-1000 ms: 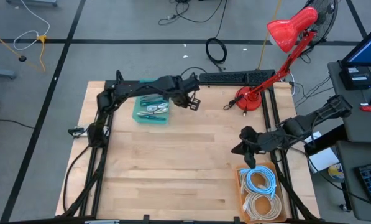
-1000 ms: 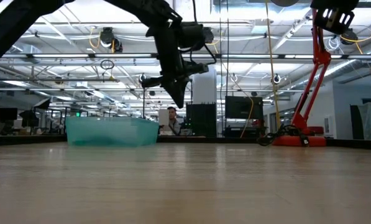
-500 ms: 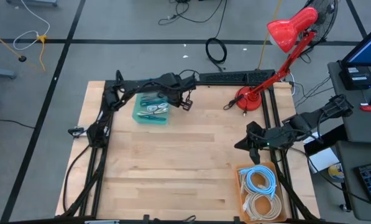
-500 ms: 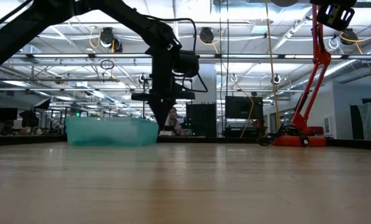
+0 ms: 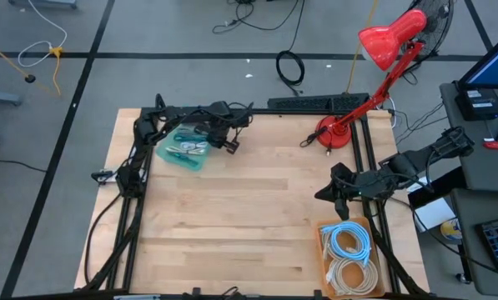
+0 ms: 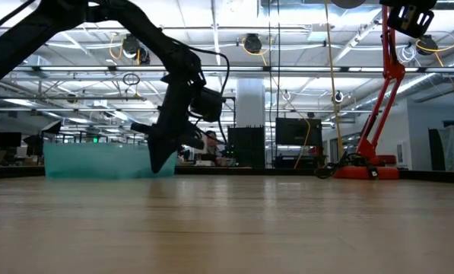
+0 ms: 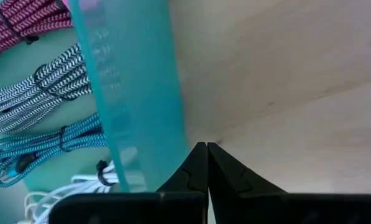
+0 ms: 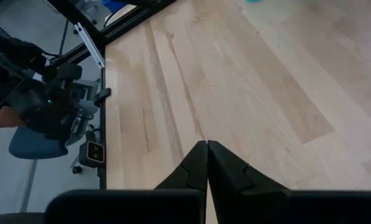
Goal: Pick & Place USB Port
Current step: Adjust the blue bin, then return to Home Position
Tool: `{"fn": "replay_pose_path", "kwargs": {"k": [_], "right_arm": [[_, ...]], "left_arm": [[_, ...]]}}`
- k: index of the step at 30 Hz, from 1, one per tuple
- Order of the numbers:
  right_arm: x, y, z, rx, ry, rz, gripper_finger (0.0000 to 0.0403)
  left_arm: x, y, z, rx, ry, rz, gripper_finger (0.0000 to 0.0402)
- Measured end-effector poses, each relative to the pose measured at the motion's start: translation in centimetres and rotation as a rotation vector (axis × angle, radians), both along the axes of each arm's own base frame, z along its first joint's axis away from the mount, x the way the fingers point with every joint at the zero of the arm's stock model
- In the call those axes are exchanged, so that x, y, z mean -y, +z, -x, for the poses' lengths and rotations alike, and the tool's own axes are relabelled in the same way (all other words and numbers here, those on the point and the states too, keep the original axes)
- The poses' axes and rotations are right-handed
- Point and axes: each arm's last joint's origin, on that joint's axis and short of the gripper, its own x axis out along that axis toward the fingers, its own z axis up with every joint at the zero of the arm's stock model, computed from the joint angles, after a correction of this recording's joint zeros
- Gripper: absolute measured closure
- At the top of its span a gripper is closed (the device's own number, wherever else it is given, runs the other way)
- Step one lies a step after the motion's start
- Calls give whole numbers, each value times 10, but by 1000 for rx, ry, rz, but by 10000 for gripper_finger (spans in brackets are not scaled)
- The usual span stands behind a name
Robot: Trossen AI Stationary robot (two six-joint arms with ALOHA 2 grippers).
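A teal see-through bin (image 5: 182, 150) stands on the table at the far left and holds bundled cords: pink, black-and-white, blue (image 7: 42, 146) and white. I cannot make out a USB port itself. My left gripper (image 7: 202, 147) is shut and points steeply down at the bin's right-hand wall (image 6: 160, 161). My right gripper (image 5: 322, 193) is shut on nothing and hangs above the table's right side (image 8: 206, 144). My left gripper touches the bin's outer right-hand wall (image 7: 173, 124) low down, with the side of its shut fingers (image 7: 194, 163). It comes from above, pointing down at the table just beside the wall. The bin stands flat on the table, turned askew.
A wooden tray (image 5: 325, 242) with coiled blue and white cables sits at the near right. A red desk lamp (image 5: 336, 133) stands at the far right and a black power strip (image 5: 307, 103) lies along the far edge. The middle of the wooden table (image 5: 249, 217) is bare.
My left gripper has come down and gone toward the table's left edge, tipping from a slant to nearly straight down, and stayed shut. The teal bin has slid toward the left edge and turned askew.
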Motion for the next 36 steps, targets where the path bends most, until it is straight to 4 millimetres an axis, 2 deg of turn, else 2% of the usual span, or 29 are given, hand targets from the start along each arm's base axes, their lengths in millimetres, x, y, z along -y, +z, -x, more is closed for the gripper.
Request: {"fn": "replay_pose_path", "kwargs": {"k": [3,28,32,36], "right_arm": [[0,0,0,0,-1,2,403],[10,0,-4,6,-87,12,403],[12,0,-5,8,-101,9,403],[15,0,-6,8,-117,9,403]], "left_arm": [[-3,-2,5,-7,-4,-10,401],[-81,0,72,-66,95,-30,401],[-86,15,75,6,107,-77,401],[-88,53,67,236,97,-222,401]]}}
